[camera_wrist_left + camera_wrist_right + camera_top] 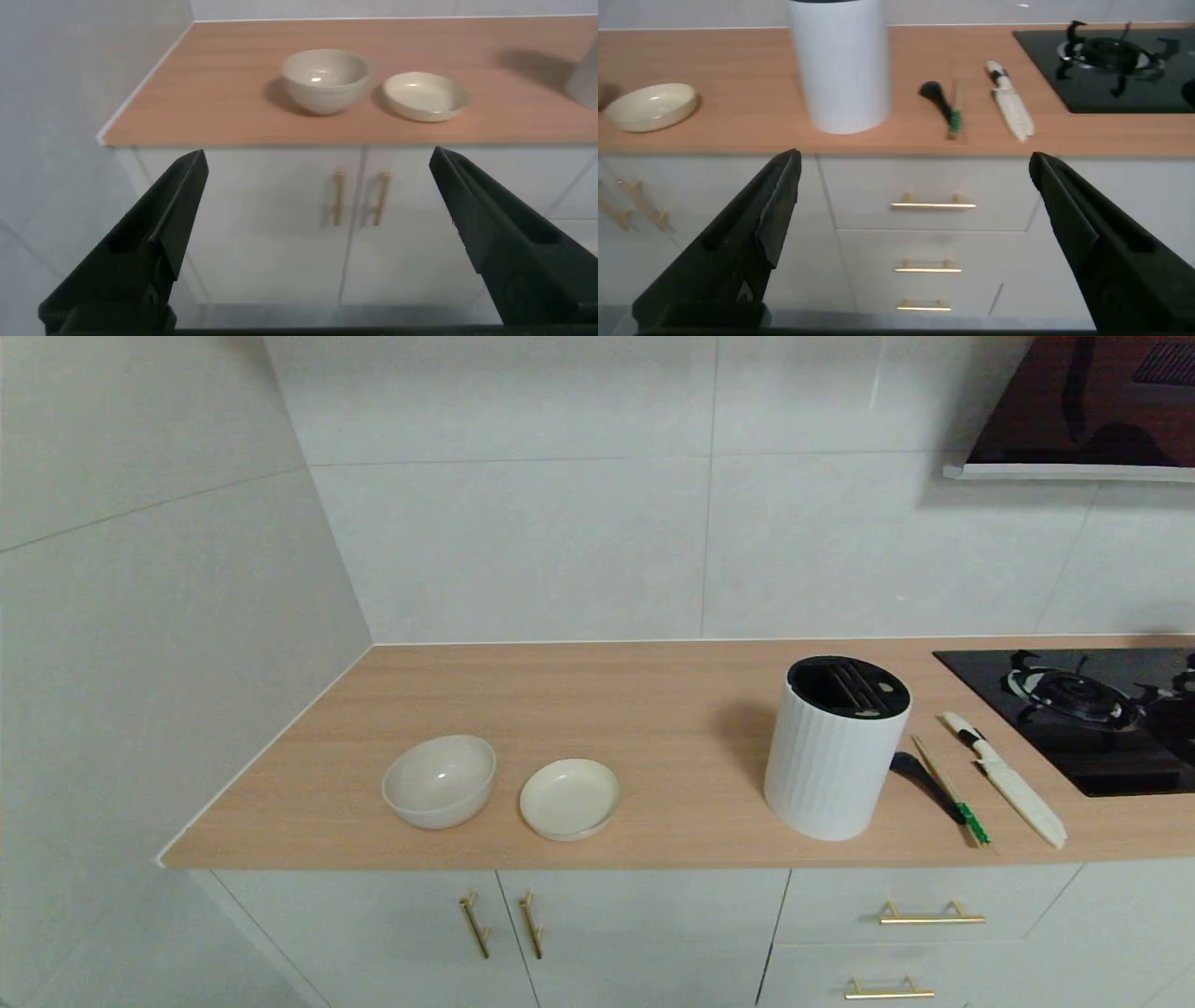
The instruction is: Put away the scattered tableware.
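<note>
Wooden countertop [607, 700], black gas hob [1074, 733] at its right end, white cabinets [644, 933] with gold handles below.

On a counter [653, 709] set into a wall corner at its left end, a bowl [439, 781] sits toward the left front, with a dish [569, 798] just beside it on the right, the two apart. Well to their right stands a holder [834, 756], upright. A spoon [920, 775] lies just right of the holder, its head at the holder's foot; chopsticks [938, 773] lie alongside it, then a knife [1004, 777] farther right. Behind and right of the knife, a stove [1083, 709] is set into the counter, a hood [1074, 411] above it. Cabinet doors [495, 933] lie below the bowl and dish, drawers [924, 905] below the holder.
</note>
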You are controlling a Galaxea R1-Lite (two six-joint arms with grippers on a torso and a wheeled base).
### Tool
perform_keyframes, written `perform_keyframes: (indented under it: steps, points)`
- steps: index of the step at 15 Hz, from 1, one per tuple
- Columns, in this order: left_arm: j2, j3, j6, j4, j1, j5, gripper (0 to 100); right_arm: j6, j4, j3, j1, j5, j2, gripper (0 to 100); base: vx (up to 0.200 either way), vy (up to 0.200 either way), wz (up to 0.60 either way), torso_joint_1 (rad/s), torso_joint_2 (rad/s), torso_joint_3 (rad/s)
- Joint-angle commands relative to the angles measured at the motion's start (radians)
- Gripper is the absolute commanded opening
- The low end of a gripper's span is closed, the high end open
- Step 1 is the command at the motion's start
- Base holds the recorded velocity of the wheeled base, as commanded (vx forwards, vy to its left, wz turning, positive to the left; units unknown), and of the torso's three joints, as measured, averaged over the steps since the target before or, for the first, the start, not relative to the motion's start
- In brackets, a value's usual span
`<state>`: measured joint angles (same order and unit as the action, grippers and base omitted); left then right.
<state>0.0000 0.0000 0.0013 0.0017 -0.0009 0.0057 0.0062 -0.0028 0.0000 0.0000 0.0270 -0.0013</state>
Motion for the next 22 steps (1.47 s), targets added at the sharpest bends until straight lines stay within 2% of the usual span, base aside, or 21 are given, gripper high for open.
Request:
perform_keyframes:
  steps: [1,14,22]
  points:
    - [0.002,0.0,0.0,0.0,-0.001,0.0,100,0.001,0.0,0.0,0.0,0.001,0.001,100,0.0,0.2,0.0,0.002,0.0,-0.002]
    - [0.002,0.0,0.002,0.0,-0.001,0.0,100,0.0,0.0,0.0,0.0,0.001,0.001,100,0.0,0.2,0.0,0.0,0.0,0.003]
    - [0.002,0.0,0.003,0.0,-0.001,0.0,100,0.0,0.0,0.0,0.0,0.001,0.001,100,0.0,0.0,0.0,0.0,0.0,0.0]
